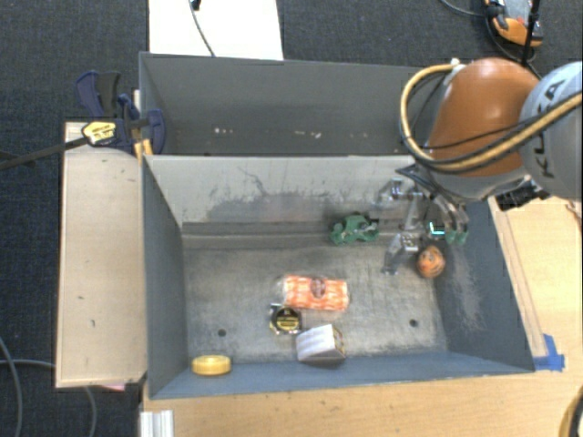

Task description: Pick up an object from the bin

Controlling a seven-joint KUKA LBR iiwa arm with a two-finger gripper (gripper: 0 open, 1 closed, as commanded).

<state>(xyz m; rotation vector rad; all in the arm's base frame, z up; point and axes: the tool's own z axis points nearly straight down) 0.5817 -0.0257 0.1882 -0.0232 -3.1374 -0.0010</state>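
Observation:
My gripper (412, 253) hangs low over the right part of the bin, and it looks open. A small orange ball (430, 263) lies on the bin floor right beside the gripper's tip, just right of the slim metal finger (393, 260). I cannot tell whether the ball is touched. A green toy-like object (353, 230) lies just left of the gripper against the bin's back wall.
Toward the front middle of the bin lie an orange-and-white packet (315, 293), a black and yellow tape measure (285, 320) and a white-grey roll (319, 344). A yellow disc (211, 364) sits in the front left corner. The arm's orange cover and cables overhang the right rim.

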